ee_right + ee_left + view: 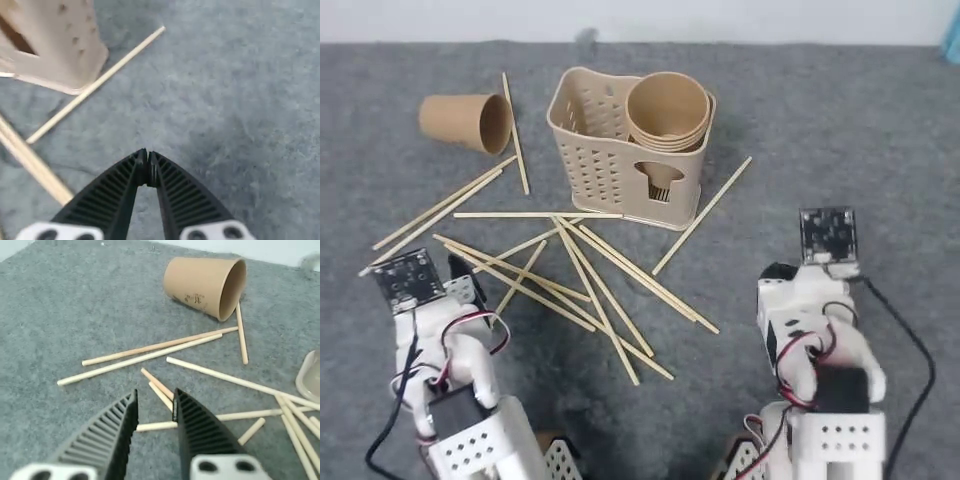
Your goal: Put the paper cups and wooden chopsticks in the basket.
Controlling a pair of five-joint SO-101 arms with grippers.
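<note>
A beige perforated basket [610, 165] stands at the back middle of the grey mat, with stacked paper cups [667, 108] inside it. Another paper cup [465, 121] [205, 282] lies on its side to the basket's left. Several wooden chopsticks [590, 280] lie scattered in front of the basket, and one [703, 214] [95, 85] leans out from its right corner. My left gripper [155, 402] is open well above the mat, short of the nearest chopstick ends [157, 385], and holds nothing. My right gripper [147, 159] is shut and empty over bare mat, right of the basket [55, 45].
The left arm [440, 340] sits at the front left and the right arm [815, 330] at the front right. Bare grey mat [840, 130] lies right of the basket and between the arms. The basket's rim [311, 375] shows at the left wrist view's edge.
</note>
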